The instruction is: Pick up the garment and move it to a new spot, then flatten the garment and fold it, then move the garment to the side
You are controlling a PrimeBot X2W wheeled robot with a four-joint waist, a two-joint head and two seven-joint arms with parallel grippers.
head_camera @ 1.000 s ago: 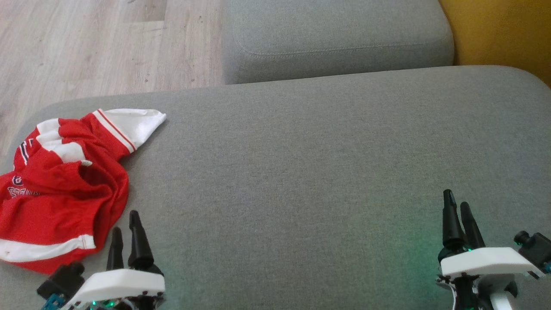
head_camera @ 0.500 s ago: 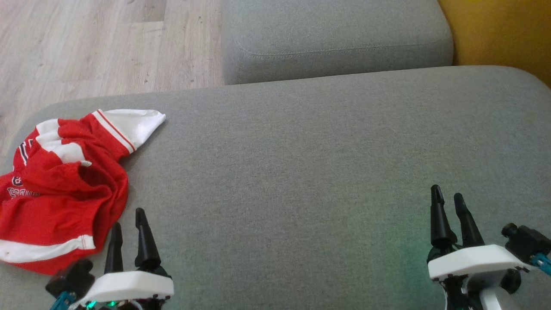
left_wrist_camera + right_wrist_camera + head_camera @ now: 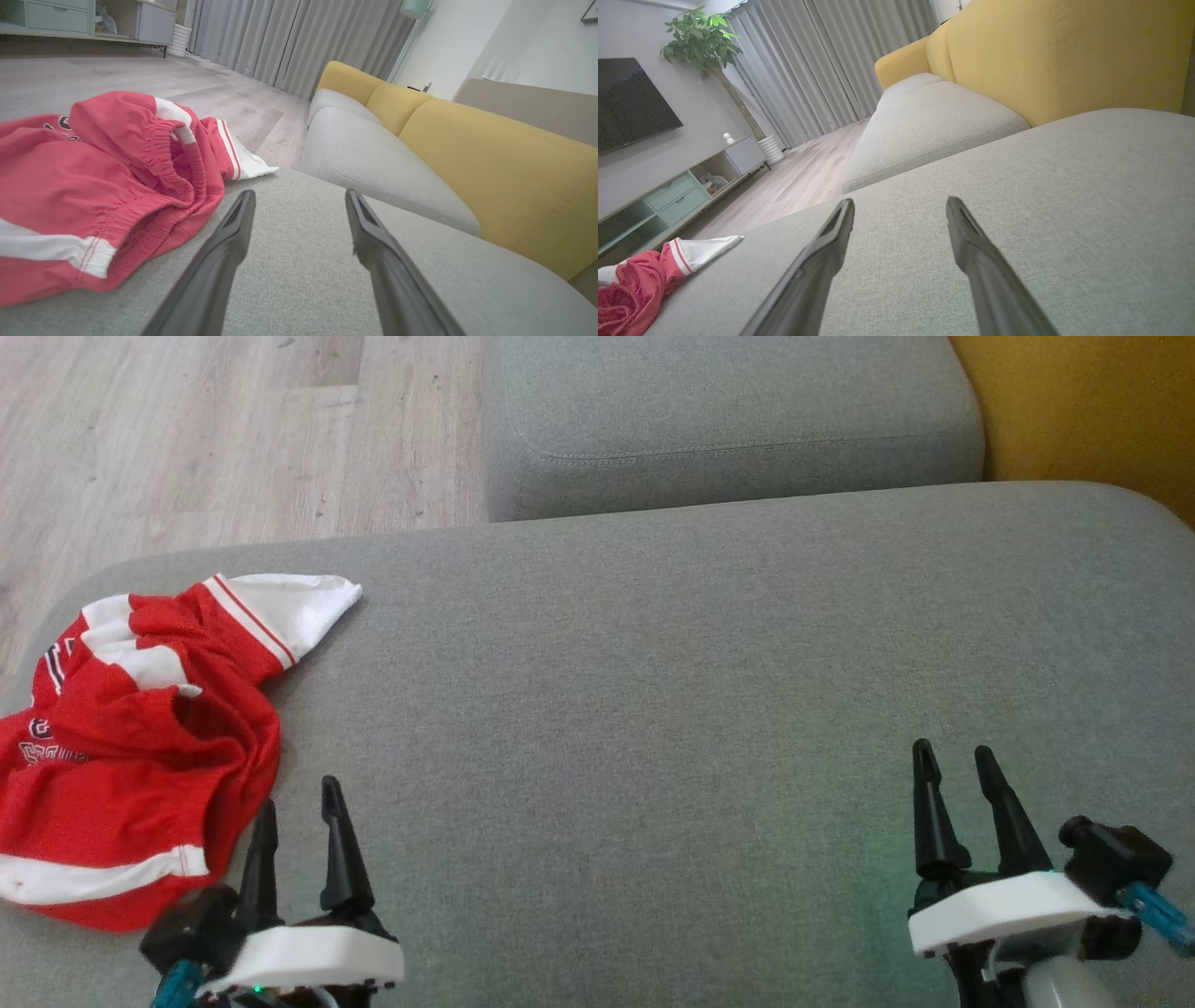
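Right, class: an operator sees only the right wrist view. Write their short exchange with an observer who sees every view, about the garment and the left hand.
Operator: I see just a red and white corner of the garment at my lower left. How does the rest lie?
Observer: In the head view it is a crumpled heap at the left end of the grey cushion.
Operator: And where is the left hand?
Observer: Beside the heap's near right edge, open and holding nothing.

Both end effectors (image 3: pixel 299 793) (image 3: pixel 952 749) have edged inward.
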